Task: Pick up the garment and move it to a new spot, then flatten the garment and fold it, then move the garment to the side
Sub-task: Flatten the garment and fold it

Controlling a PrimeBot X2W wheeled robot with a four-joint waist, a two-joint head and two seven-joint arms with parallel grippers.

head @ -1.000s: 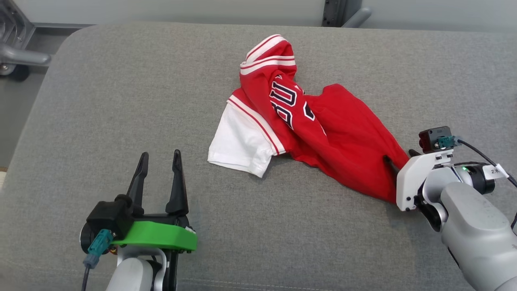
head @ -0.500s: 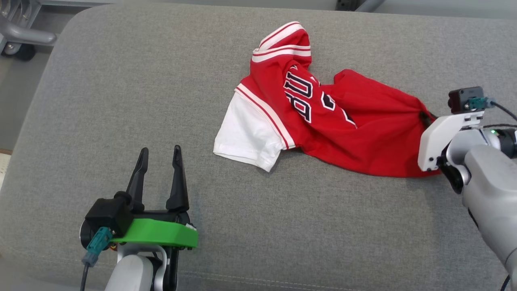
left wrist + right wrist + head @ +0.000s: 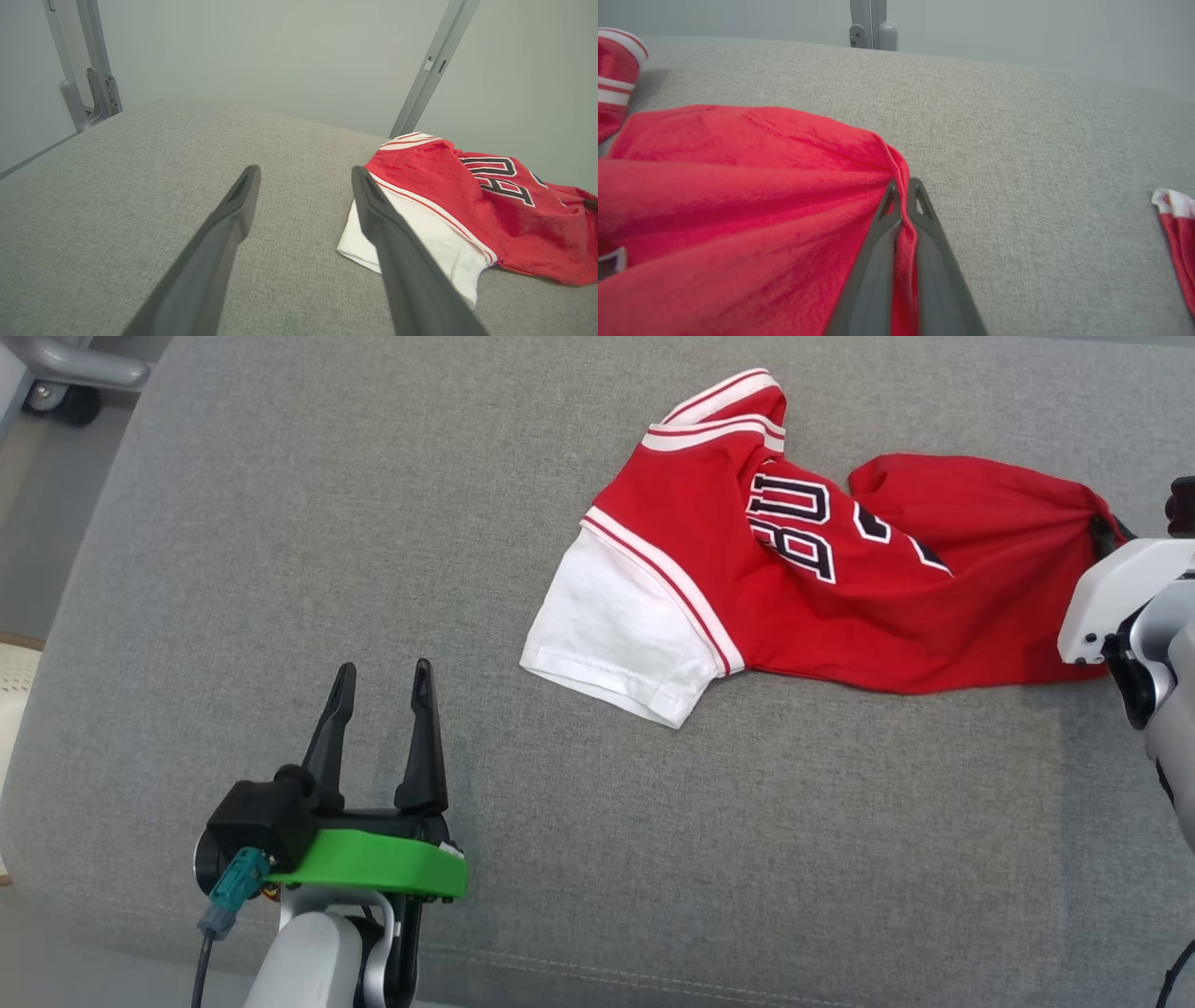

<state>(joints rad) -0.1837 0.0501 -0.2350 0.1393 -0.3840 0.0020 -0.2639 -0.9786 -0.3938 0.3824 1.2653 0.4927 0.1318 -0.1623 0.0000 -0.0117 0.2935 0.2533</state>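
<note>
The garment [image 3: 822, 588] is a red jersey with white sleeves, white-striped trim and dark lettering, lying rumpled on the grey cushion [image 3: 327, 569]. My right gripper [image 3: 902, 186] is shut on a bunched red edge of the garment [image 3: 738, 186] at its right end; in the head view its dark fingertips show just left of the white wrist housing [image 3: 1120, 588]. My left gripper [image 3: 381, 677] stands open above the cushion, to the lower left of the white sleeve [image 3: 616, 635], touching nothing. From the left wrist the garment [image 3: 490, 205] lies to the right of the open fingers [image 3: 243, 196].
The cushion's rounded front-left corner and edge run near my left arm. A grey metal frame with a wheel [image 3: 65, 383] stands off the cushion at the top left. A small red and white piece of cloth [image 3: 1176, 233] shows at the right edge of the right wrist view.
My right gripper has shut on the garment's red edge and pulled it rightward and away, stretching the cloth out. The head camera has shifted too. My left gripper has stayed open in place.
</note>
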